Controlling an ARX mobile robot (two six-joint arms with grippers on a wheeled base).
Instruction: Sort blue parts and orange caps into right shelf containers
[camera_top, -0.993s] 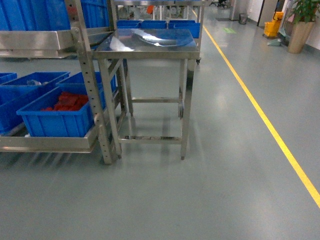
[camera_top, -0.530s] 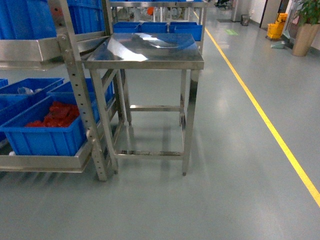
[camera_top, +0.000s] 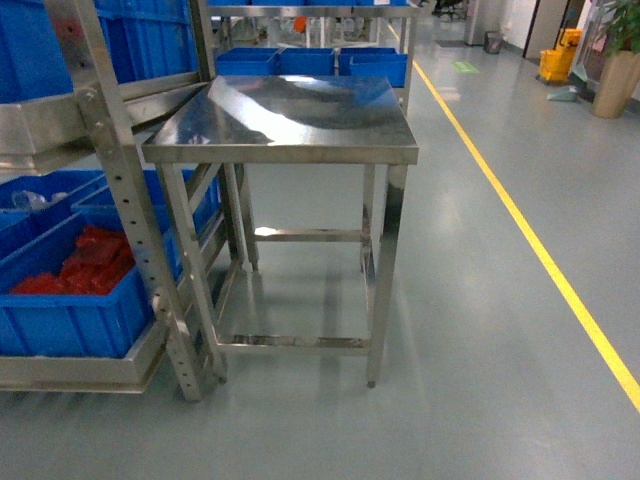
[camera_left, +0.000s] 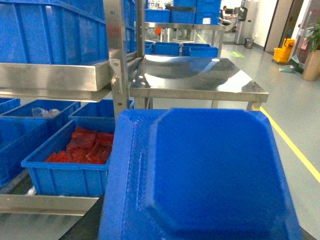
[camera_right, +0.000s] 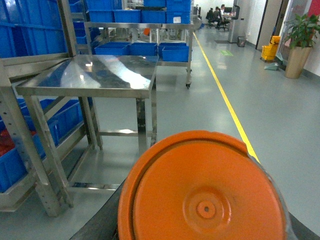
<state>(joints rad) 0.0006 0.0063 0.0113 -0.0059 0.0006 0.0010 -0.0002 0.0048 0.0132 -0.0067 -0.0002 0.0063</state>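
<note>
A large blue part (camera_left: 210, 175) fills the lower half of the left wrist view, held up off the floor right in front of the camera. My left gripper's fingers are hidden behind it. An orange cap (camera_right: 205, 195), round with a small centre boss, fills the bottom of the right wrist view in the same way and hides my right gripper's fingers. Neither gripper shows in the head view. Blue containers stand on a rack at the left: one (camera_top: 70, 300) holds red pieces. More containers (camera_top: 310, 62) sit on a far shelf behind the table.
A bare stainless steel table (camera_top: 290, 110) stands straight ahead, its legs on the grey floor. The perforated rack post (camera_top: 130, 230) is just left of it. A yellow floor line (camera_top: 540, 250) runs along the right. A potted plant (camera_top: 615, 80) stands far right.
The head view has closed in on the steel table, which is now larger and lower in the frame. The rack and its bin of red pieces have slid towards the left edge.
</note>
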